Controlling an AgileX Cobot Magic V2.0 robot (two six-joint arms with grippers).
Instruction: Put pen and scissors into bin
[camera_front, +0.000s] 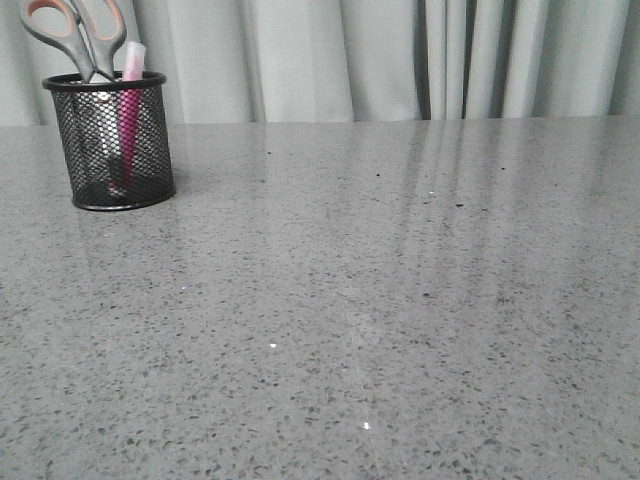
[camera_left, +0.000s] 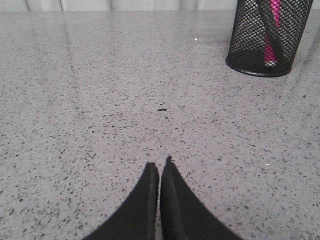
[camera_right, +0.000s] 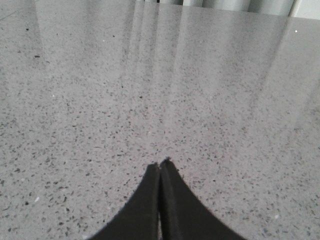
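Note:
The black mesh bin (camera_front: 112, 140) stands at the far left of the table. The magenta pen (camera_front: 128, 110) stands inside it, its pale cap end above the rim. The grey scissors (camera_front: 80, 28) stand in it too, blades down, orange-lined loops sticking up. The bin (camera_left: 265, 40) also shows in the left wrist view with the pen (camera_left: 272, 30) inside. My left gripper (camera_left: 160, 165) is shut and empty over bare table, well short of the bin. My right gripper (camera_right: 161, 165) is shut and empty over bare table. Neither gripper shows in the front view.
The grey speckled table (camera_front: 380, 300) spreads across the view. A pale curtain (camera_front: 400, 50) hangs behind its far edge. A small dark speck (camera_left: 161, 109) lies on the table ahead of my left gripper.

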